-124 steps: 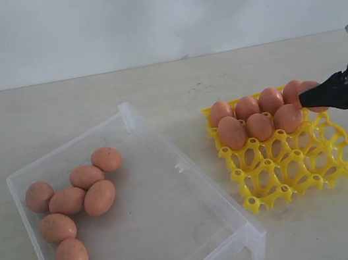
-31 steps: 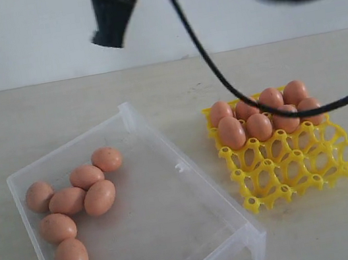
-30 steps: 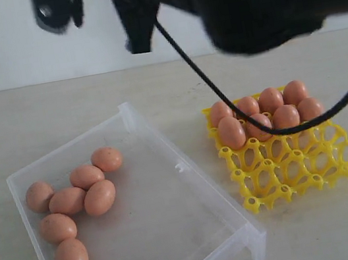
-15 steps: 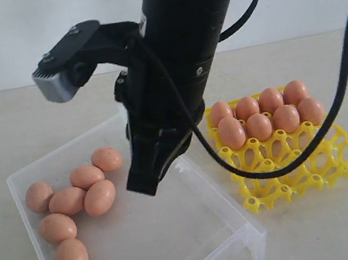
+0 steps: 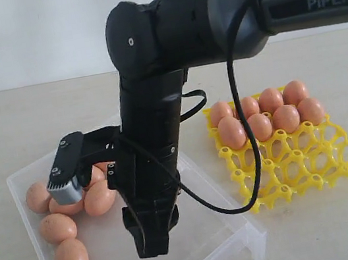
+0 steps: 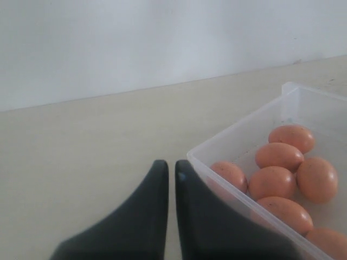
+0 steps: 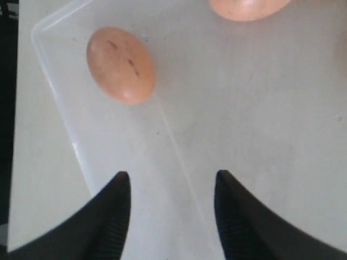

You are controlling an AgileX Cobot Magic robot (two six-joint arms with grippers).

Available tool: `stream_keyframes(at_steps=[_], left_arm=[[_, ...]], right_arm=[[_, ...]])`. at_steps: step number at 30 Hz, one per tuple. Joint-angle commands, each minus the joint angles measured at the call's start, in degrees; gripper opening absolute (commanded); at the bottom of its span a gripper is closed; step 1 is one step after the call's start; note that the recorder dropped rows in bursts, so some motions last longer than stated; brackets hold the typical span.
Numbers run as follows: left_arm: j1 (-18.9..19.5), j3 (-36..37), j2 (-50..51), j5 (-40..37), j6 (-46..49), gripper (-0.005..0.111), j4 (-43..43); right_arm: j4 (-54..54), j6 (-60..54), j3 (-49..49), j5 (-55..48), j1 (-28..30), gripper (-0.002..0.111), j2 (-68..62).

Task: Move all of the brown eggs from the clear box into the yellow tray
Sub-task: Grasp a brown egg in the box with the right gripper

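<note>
Eggs [image 5: 56,227] are seen in two places in the exterior view; eight are seated in the two far rows of the tray [image 5: 313,160], while a loose cluster is gathered at the end of the box [image 5: 253,243] farther from the tray; the two near tray rows are unfilled, so the task is judged about half done. The right gripper [image 5: 154,243] is stretched across the middle and pointed down into the box, near its front wall and apart from the cluster.

In the left wrist view the left gripper [image 6: 171,167] is shown clenched on nothing, its fingers almost pressed together; it is held over the table [image 6: 81,151] just outside the box wall, with several eggs visible inside.

In the right wrist view the right gripper is shown released; only bare box floor is seen between its spread jaws. One speckled egg [image 7: 120,65] is seen ahead, close to a box corner; a second is cut off by the frame edge.

The step in hand is judged to be the reach for the next egg; the jaws should be centred over it, lowered to its widest part and closed gently; the nearby wall should be cleared by the outer finger, since a smooth egg can easily be nudged into rolling.
</note>
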State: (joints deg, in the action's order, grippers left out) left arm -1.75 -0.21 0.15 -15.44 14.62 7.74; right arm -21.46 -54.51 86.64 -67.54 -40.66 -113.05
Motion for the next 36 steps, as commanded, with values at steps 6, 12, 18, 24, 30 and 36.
stream_keyframes(at_steps=[6,12,18,24,30,36], left_arm=[[-0.2,0.2,-0.2,0.4,0.0,0.004,0.4],[-0.2,0.2,-0.2,0.4,0.0,0.004,0.4],[-0.2,0.2,-0.2,0.4,0.0,0.004,0.4],[-0.2,0.2,-0.2,0.4,0.0,0.004,0.4],[-0.2,0.2,-0.2,0.4,0.0,0.004,0.4],[-0.2,0.2,-0.2,0.4,0.0,0.004,0.4]], right_arm=[[-1.3,-7.3,0.2,23.2,-7.1,0.051,-2.9],[-2.1,-7.3,0.1,17.6,-8.5,0.051,-5.2],[-2.3,-6.7,0.1,10.8,-8.5,0.051,-5.0],[-2.4,-8.0,0.1,9.4,-8.5,0.051,-5.0],[-6.8,-14.3,0.1,11.8,-8.5,0.051,-5.4],[-6.6,-15.5,0.1,13.2,-8.5,0.051,-7.6]])
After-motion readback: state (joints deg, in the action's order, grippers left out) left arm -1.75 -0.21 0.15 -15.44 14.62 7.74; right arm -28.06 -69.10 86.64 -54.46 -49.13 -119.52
